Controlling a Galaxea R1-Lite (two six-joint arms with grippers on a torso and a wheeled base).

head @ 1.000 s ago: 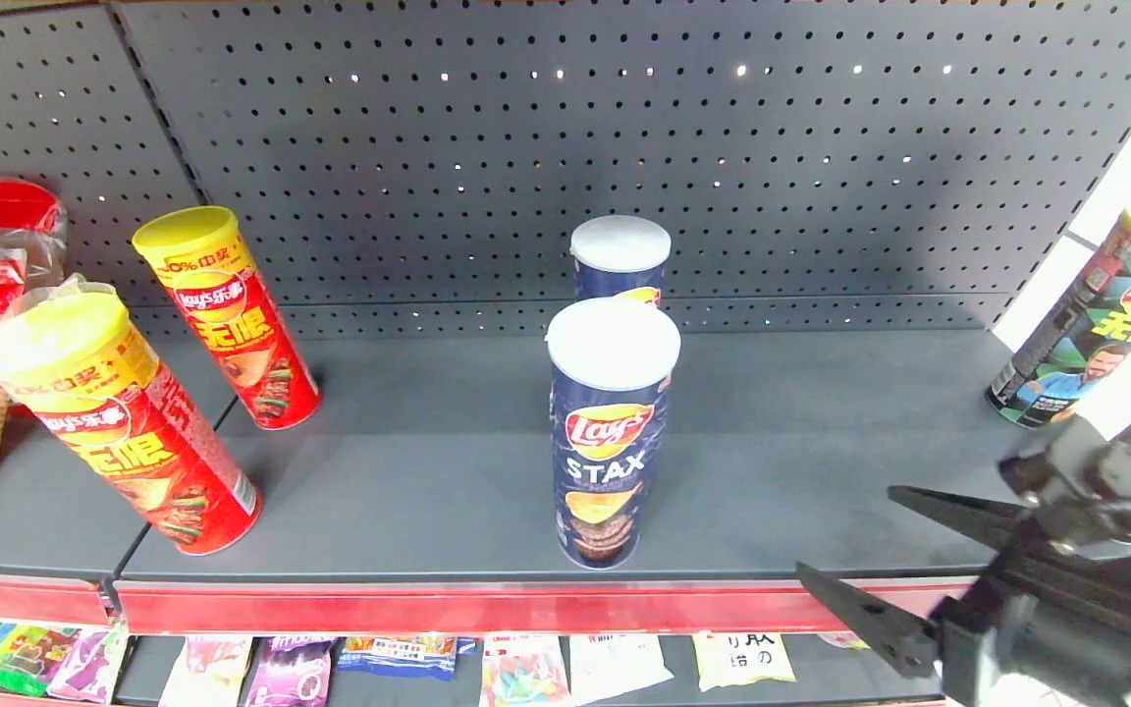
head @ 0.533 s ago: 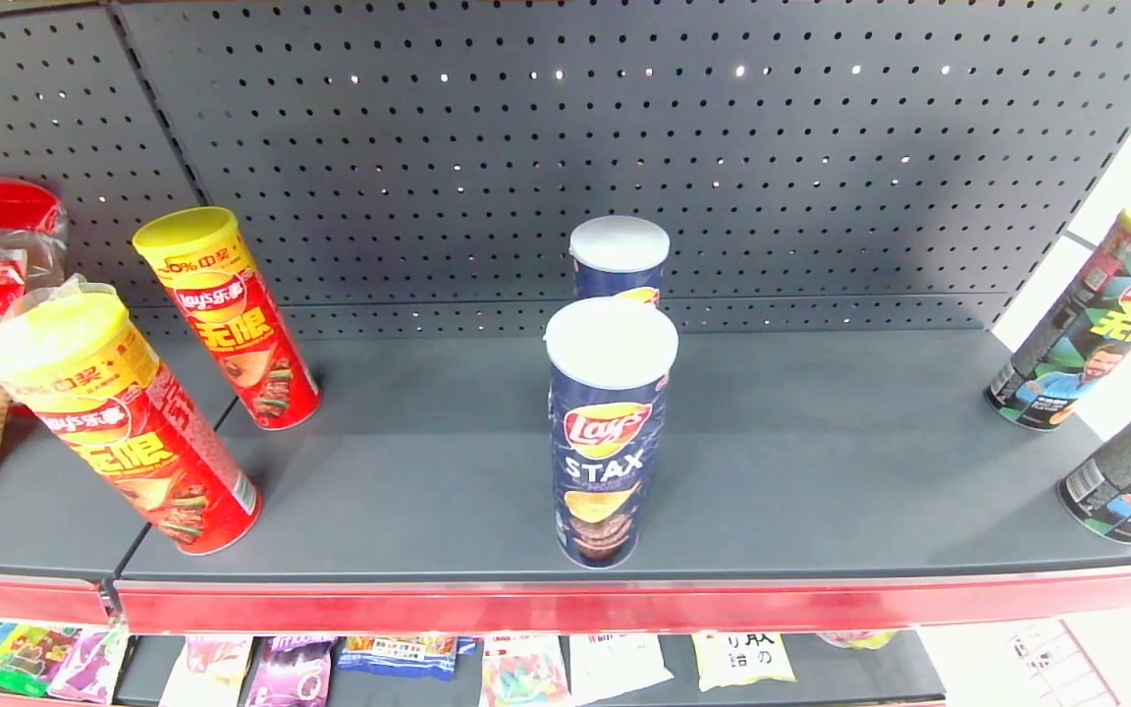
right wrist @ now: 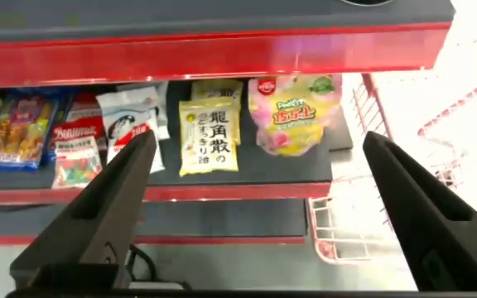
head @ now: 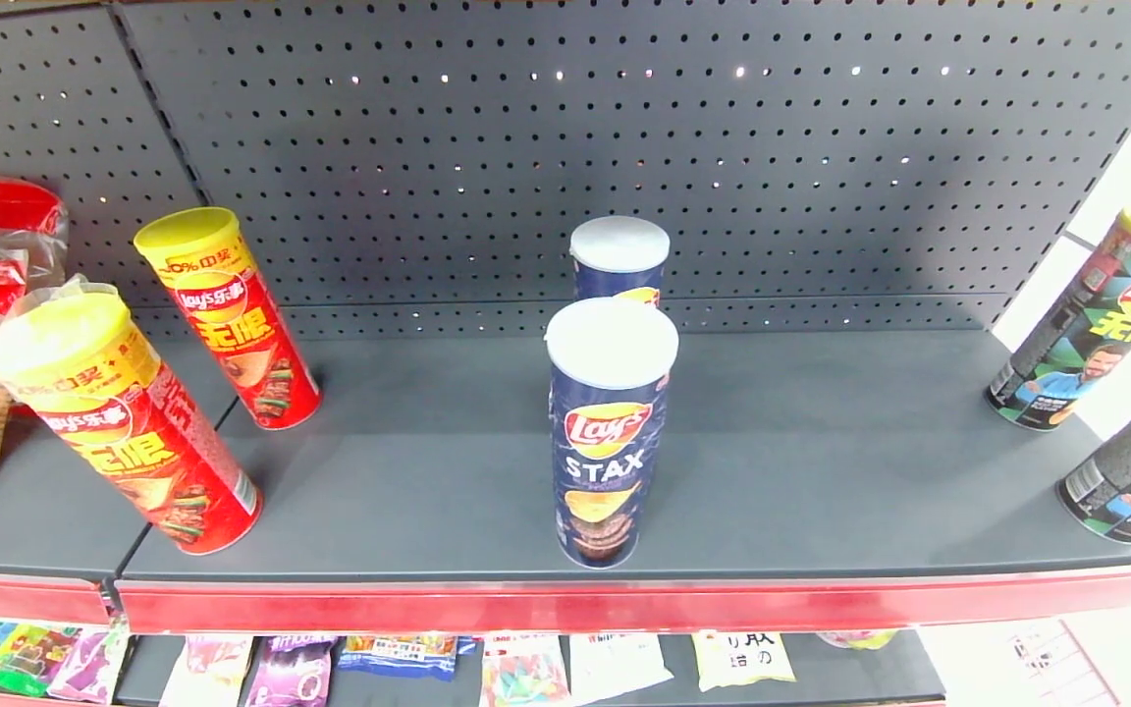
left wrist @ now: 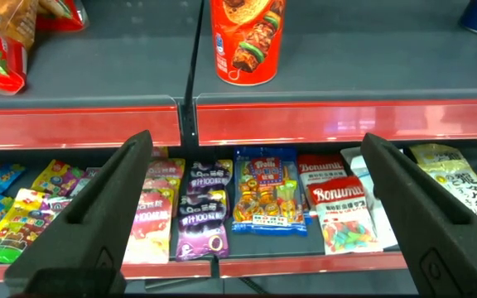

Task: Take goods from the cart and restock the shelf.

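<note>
On the shelf, a chip can stands mid-front, a second can directly behind it. A left pair and a right pair of cans flank them; snack packets lie on the lower shelf.

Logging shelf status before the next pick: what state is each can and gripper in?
front blue can, upright, lidded
rear blue can, upright, lidded
near red can, standing, lidded
far red can, standing, lidded
left gripper, open, empty
right gripper, open, empty
</note>
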